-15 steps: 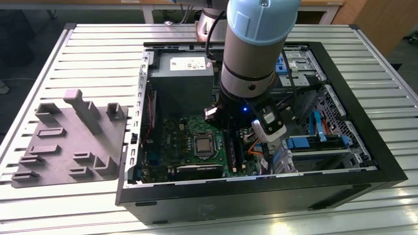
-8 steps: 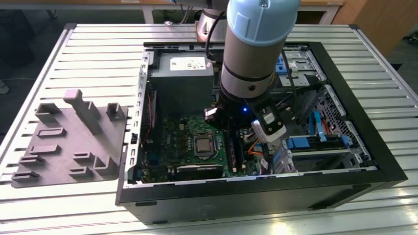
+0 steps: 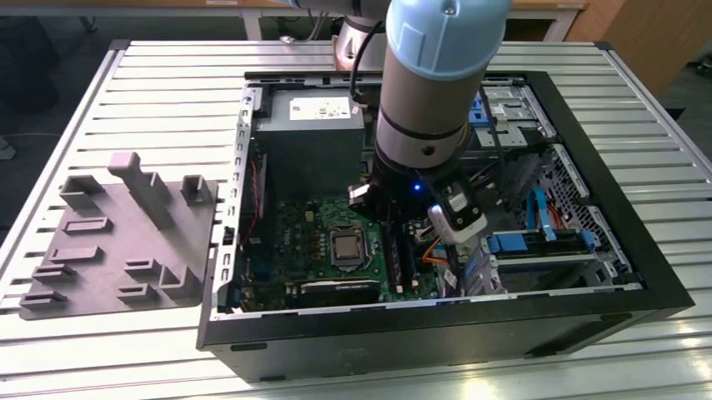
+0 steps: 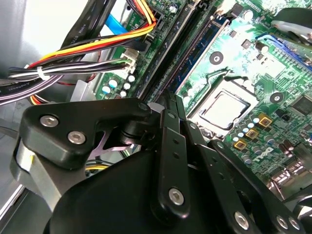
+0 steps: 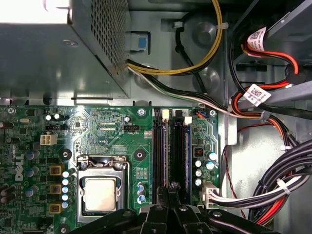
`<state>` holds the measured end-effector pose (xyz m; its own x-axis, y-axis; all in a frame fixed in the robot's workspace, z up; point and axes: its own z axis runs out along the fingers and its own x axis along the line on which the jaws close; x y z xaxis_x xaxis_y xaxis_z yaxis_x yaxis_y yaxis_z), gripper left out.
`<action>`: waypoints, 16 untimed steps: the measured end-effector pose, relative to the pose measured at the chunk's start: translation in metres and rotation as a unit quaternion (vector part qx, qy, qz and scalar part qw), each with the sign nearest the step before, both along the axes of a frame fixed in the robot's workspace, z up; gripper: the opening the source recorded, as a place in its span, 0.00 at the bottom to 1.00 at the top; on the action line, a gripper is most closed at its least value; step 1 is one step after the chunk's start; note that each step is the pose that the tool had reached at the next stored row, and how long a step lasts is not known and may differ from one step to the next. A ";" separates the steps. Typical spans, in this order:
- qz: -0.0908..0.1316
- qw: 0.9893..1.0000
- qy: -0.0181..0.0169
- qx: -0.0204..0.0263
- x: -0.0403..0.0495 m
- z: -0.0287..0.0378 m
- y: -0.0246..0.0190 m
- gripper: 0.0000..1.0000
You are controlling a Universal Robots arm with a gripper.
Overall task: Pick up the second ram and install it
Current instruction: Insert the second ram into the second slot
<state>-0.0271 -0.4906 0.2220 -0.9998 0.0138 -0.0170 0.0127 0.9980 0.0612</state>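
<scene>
The work is at the install step. The dark, jointed tool [image 5: 170,187] is down inside the open black computer case [image 3: 445,333], which lies on the ribbed metal tabletop [image 3: 167,83]. Its tips sit over the long black memory slots [image 5: 179,146] of the green motherboard [image 5: 97,126].

The tool is drawn narrow, and I judge it to be pinched on the second ram [image 5: 166,151]. This is a thin dark stick seen edge-on, lined up along a slot beside the silver square processor [image 5: 100,192]. I cannot tell whether the stick is seated or only resting in the slot mouth.

Seating it calls for the stick to stay square to the slot, for a straight push down, and for clearance from the bundled coloured cables [image 5: 273,190] near by.

By count there is one arm and one tool, one case and one processor. One grey moulded tray with upright posts [image 3: 112,250] sits on the tabletop at the exterior view's left. Two white slot latches [image 5: 187,119] show, and the slots seem to number four, though that is uncertain.
</scene>
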 end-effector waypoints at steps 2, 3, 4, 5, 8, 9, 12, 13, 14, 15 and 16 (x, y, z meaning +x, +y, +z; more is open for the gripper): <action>0.000 1.000 0.000 0.000 0.0000 -0.0003 -0.0001 0.11; 0.000 1.000 0.000 0.000 0.0000 -0.0003 -0.0001 0.11; 0.000 1.000 0.000 0.000 0.0000 -0.0003 -0.0001 0.11; 0.000 1.000 0.000 0.000 0.0000 -0.0004 0.0000 0.11; 0.000 1.000 0.000 0.000 0.0000 -0.0014 0.0000 0.11; 0.000 1.000 0.000 0.000 0.0000 -0.0020 0.0000 0.11; 0.000 1.000 0.000 0.000 0.0000 -0.0029 0.0000 0.11; 0.000 1.000 0.000 0.000 0.0000 -0.0034 0.0000 0.11; 0.000 1.000 0.000 0.000 0.0000 -0.0035 0.0000 0.11; 0.000 1.000 0.000 0.000 0.0000 -0.0035 -0.0001 0.11; 0.000 1.000 0.000 0.000 0.0000 -0.0038 -0.0001 0.11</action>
<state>-0.0271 -0.4907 0.2182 -0.9998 0.0138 -0.0171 0.0127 0.9981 0.0609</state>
